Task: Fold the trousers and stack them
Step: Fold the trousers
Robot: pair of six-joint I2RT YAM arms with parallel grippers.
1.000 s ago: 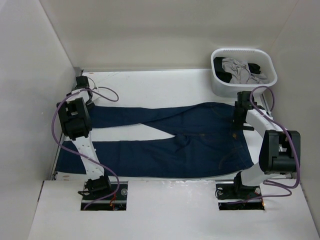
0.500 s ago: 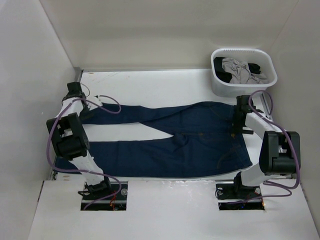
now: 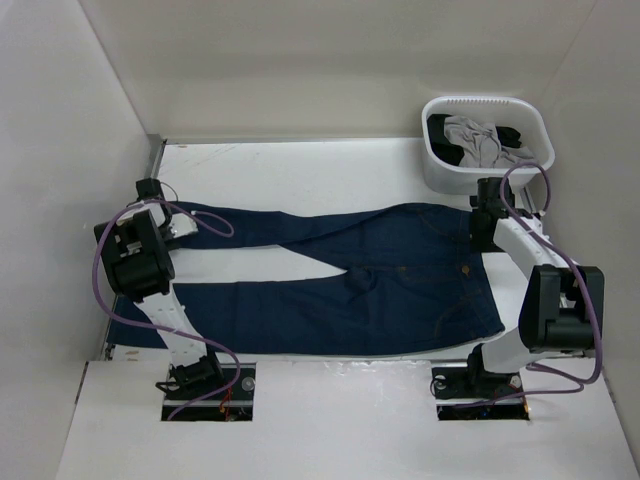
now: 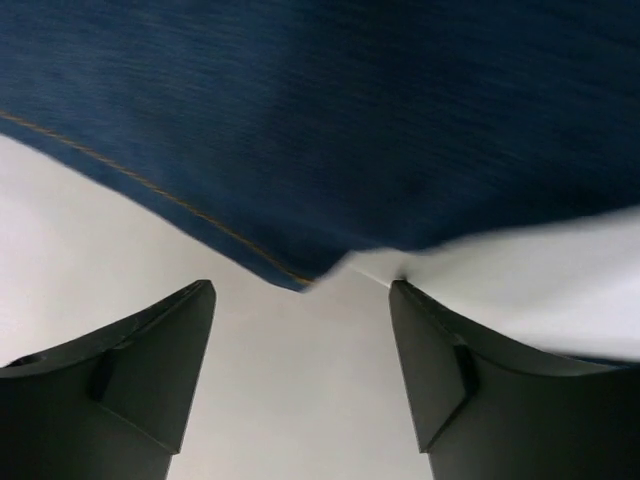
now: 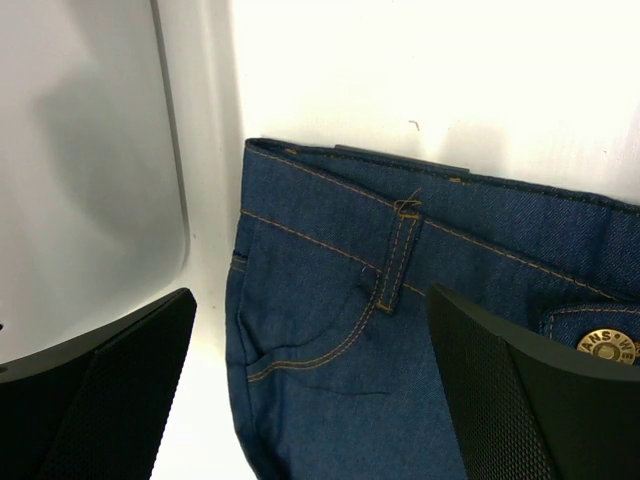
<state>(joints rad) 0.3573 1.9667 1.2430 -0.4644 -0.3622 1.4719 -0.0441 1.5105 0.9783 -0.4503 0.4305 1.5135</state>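
Both arms have repositioned while the trousers (image 3: 380, 285) remain flat and unfolded on the desk (image 3: 300, 170). The left arm has pulled its elbow down and back, bringing the left hand (image 4: 302, 300) out of the far corner to the hem end of the far leg. The right hand (image 5: 310, 300) has shifted slightly, to the far corner of the waistband. Left hand state: fingers apart, nothing between them, with the hem corner lying just ahead of the fingertips and not yet entered. Right hand state: fingers fully apart and holding nothing, with the waistband corner and its belt loop (image 5: 398, 262) lying between and below them and the brass button (image 5: 607, 345) next to one finger. Assessment: each hand is now staged at one end of the far edge, consistent with preparing a lengthwise fold of the far leg over the near leg; no fold has been started and neither grasp is made. Obstructions: the white basket (image 3: 432, 170), holding a light grey garment (image 3: 470, 135) and a black garment (image 3: 510, 135), stands just beside the right hand, so clearance on that side is small. A purple cable (image 3: 205, 215) from the left arm loops over the far leg close to the left hand and may snag the cloth when it is lifted. The enclosure wall is near the left hand on its outer side.
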